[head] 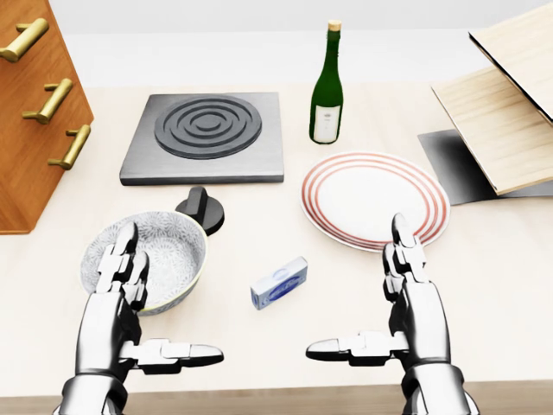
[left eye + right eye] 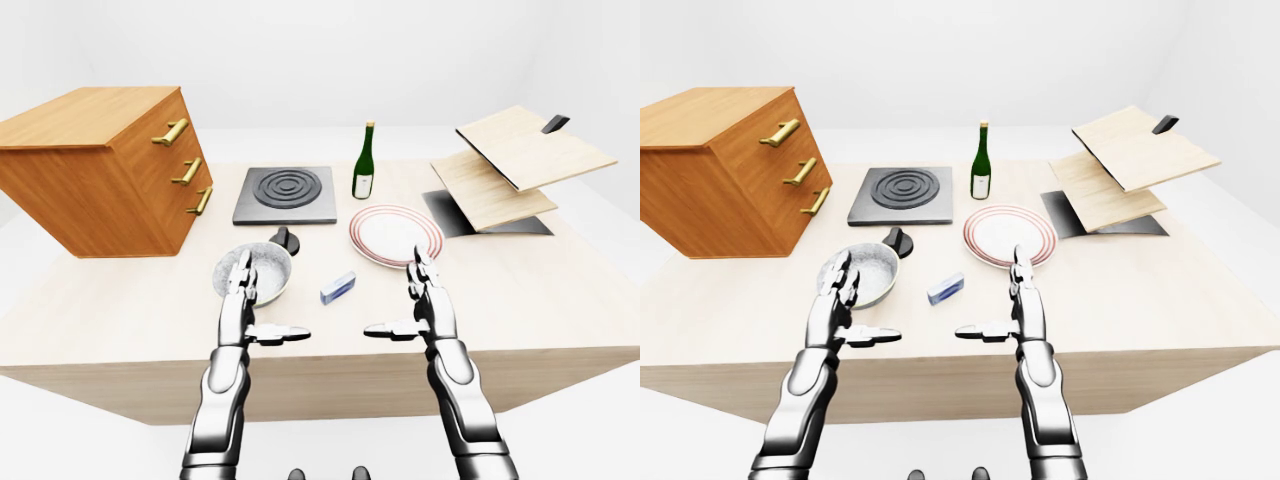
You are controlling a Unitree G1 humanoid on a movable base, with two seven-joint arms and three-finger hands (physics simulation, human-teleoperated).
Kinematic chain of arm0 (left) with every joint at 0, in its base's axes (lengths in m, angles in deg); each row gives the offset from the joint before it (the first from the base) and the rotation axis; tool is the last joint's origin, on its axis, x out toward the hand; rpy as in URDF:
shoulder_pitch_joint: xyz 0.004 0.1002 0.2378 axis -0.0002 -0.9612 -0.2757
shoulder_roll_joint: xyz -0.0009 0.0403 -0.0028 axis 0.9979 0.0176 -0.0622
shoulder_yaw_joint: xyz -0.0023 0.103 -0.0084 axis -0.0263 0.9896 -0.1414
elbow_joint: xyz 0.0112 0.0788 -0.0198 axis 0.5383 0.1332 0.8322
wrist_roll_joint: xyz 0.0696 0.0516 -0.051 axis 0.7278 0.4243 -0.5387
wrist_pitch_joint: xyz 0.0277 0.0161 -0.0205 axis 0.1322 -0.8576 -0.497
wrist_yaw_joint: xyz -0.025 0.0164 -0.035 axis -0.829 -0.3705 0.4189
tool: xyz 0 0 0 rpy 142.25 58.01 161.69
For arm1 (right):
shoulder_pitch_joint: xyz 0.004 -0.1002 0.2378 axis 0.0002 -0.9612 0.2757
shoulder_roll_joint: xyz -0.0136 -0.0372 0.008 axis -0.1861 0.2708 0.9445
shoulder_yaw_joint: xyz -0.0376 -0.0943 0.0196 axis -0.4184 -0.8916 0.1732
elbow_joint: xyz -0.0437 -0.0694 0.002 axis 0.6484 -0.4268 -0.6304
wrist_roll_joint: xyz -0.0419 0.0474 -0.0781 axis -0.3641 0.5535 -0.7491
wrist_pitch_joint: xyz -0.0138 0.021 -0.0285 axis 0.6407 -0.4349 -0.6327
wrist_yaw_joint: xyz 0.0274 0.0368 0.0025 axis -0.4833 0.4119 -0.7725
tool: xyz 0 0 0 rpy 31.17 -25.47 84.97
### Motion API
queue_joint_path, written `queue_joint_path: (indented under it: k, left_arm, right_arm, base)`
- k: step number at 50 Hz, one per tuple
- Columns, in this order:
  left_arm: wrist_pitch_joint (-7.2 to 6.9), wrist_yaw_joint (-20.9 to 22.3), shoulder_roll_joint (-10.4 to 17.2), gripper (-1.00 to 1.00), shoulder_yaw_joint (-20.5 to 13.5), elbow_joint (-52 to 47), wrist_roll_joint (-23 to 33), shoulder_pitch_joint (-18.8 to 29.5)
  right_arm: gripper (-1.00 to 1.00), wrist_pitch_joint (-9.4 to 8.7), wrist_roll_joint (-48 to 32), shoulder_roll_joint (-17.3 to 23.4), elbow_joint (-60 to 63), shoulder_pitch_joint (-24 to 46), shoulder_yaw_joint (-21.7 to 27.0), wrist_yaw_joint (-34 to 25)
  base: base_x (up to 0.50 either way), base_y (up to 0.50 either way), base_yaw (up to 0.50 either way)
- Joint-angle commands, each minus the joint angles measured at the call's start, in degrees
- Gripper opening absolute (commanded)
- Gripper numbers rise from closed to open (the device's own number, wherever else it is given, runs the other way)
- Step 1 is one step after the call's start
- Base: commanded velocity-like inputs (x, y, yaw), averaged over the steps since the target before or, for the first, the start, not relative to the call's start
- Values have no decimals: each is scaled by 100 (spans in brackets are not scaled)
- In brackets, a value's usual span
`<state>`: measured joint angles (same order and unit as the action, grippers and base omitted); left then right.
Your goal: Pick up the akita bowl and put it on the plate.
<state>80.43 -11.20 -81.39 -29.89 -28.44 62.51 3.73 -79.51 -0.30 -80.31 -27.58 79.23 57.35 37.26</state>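
- Grey speckled ceramic akita bowl (image 1: 160, 255), lower left of the head view — likely rigid, smooth, breakable; best pinched at its rim.
- Left hand (image 1: 130, 298) and right hand (image 1: 406, 294) — both spread open, empty.

Looks like a mock kitchen in a simulator, just blank white all round a pale wooden table (image 2: 120, 330). Kitchen stuff everywhere, taking the black hob plate (image 1: 206, 137) with ring burner as the landmark: green wine bottle (image 1: 327, 86) just right of it, red-rimmed plate (image 1: 375, 199) below-right, patterned bowl (image 1: 164, 246) below-left, wooden drawer cabinet (image 2: 100, 170) with brass handles off to the left.
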Motion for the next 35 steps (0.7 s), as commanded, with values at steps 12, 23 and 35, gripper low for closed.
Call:
queue_joint_path:
  k: [12, 23, 35]
  left_arm:
    - [-12, 198, 57, 97, -92, -110, -34, -63]
    - [-494, -3105, 4823, 96, -2702, -6004, -6568, 2006]
    - [-494, -3105, 4855, 97, -2144, -6005, -6335, 1816]
  right_arm:
    - [100, -114, 36, 89, 349, -67, 178, -110]
    - [100, -478, 6071, 3222, 5948, 2861, 2489, 3052]
    - [100, -478, 6209, 3710, 5949, 2617, 2112, 3052]
  base:
    - [0, 0, 0]
    - [0, 0, 0]
    - [0, 0, 0]
